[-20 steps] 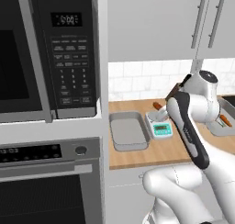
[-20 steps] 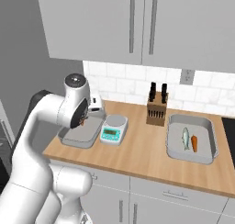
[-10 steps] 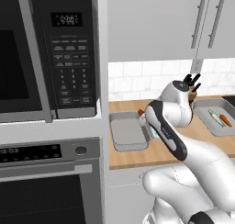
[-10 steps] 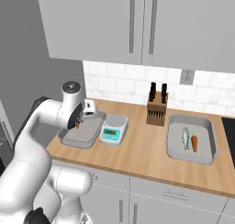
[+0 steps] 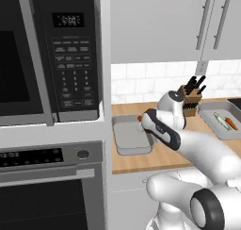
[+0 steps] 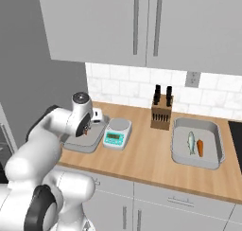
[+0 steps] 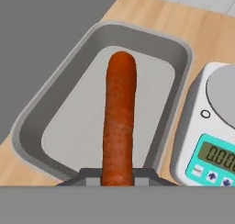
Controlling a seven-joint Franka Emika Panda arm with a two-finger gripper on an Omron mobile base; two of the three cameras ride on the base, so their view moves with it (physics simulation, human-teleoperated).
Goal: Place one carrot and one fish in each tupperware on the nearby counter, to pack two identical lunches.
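Note:
My gripper [image 7: 118,173] is shut on an orange carrot [image 7: 119,122], which hangs lengthwise over the left tupperware [image 7: 55,113], a shallow grey tray with a bare floor. In the base views the hand [image 6: 87,127] hovers over this tray [image 6: 74,144] at the counter's [image 6: 142,154] left end, and an orange tip [image 5: 140,118] shows at the hand. The second tupperware [image 6: 179,154] lies to the right and holds a silvery fish [image 6: 191,143] beside another carrot [image 6: 200,147]; it appears again as a tray [image 5: 207,112] with fish [image 5: 220,120] and carrot [image 5: 230,123].
A white kitchen scale [image 6: 116,132] with a teal display [image 7: 215,156] stands right beside the left tray. A knife block [image 6: 160,112] is at the back wall. A microwave [image 5: 47,59] and an oven [image 5: 47,177] fill the wall left of the counter.
The arm has swung left from the middle of the counter with the carrot in its grip and now holds it over the left tray. The trays, scale and camera have not moved.

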